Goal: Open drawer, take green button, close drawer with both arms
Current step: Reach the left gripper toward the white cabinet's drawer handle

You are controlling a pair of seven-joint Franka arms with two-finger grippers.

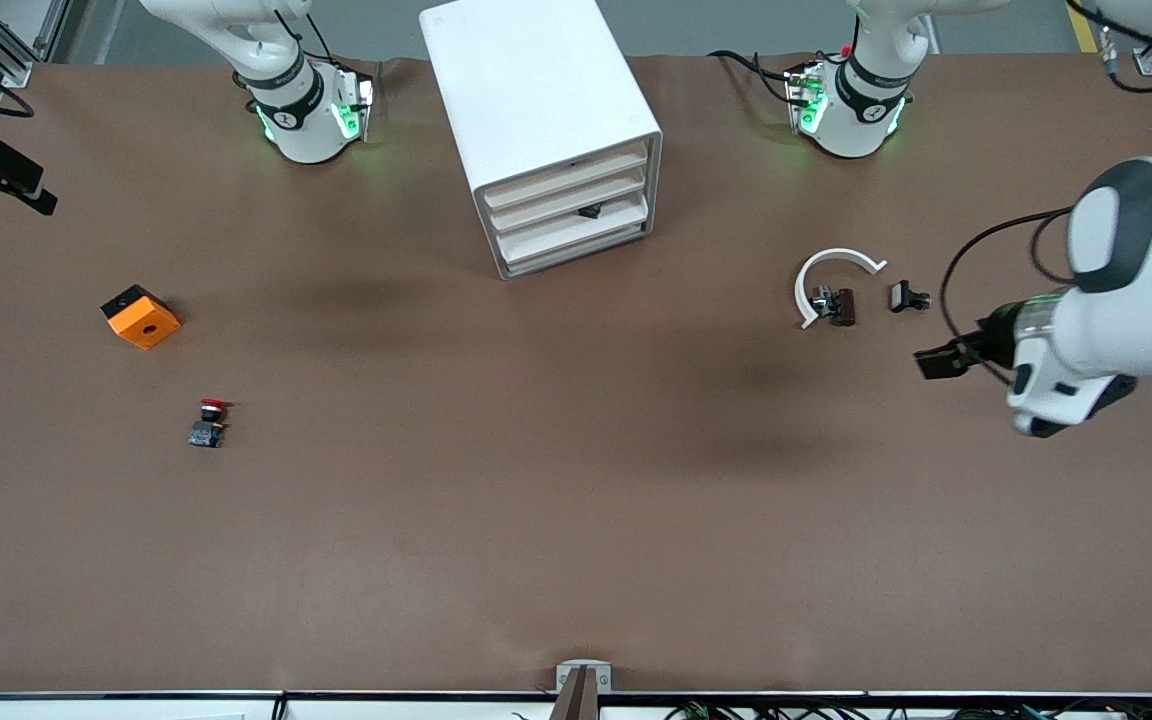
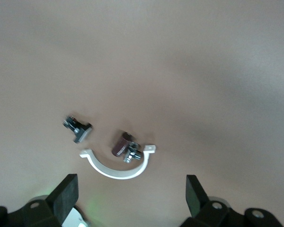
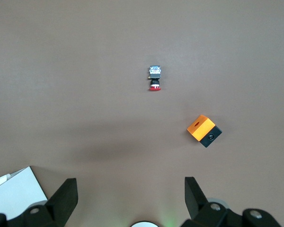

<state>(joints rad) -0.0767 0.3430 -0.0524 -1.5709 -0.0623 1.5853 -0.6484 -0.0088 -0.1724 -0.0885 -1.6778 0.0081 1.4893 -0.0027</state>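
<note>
Nothing begun — the drawer (image 1: 576,215) sits shut; left claw (image 2: 130,196) and right claw (image 3: 130,196) hang released, needing to reach the cabinet (image 1: 536,110).

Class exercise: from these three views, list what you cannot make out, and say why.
- Green button: not identifiable; the drawers of the cabinet are shut, and a dark item there is too small.
- Right gripper: only partly in the front view; fingertips cut off in its wrist view.
- Left gripper: part blurred in front view.

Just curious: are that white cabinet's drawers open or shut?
Shut: all three cream drawer fronts sit flush in the white cabinet, none pulled out.
</note>
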